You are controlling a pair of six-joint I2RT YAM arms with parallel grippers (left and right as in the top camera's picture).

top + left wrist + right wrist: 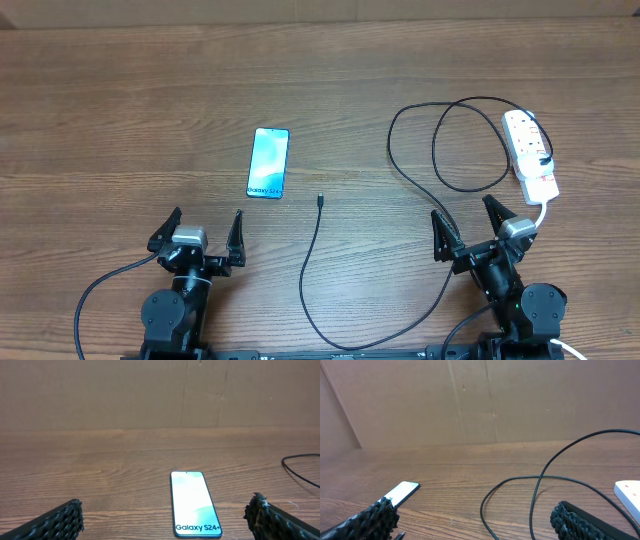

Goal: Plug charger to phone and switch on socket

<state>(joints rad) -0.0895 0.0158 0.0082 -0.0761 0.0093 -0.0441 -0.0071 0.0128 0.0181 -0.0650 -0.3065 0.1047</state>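
Note:
The phone (pixel 268 162) lies flat on the wooden table left of centre, its light blue screen lit; it also shows in the left wrist view (pixel 194 503) and the right wrist view (pixel 402 492). The charger cable (pixel 310 265) runs from the socket (pixel 530 152) at the right, loops, and ends in a small black connector (pixel 319 201) lying free right of the phone. The cable loops show in the right wrist view (pixel 540 495). My left gripper (pixel 205 232) is open and empty, near the front edge below the phone. My right gripper (pixel 470 222) is open and empty, below the socket.
The socket's white lead (pixel 542 215) runs down toward the right arm. A brown cardboard wall (pixel 150 395) stands along the table's far edge. The socket's corner shows in the right wrist view (pixel 629 494).

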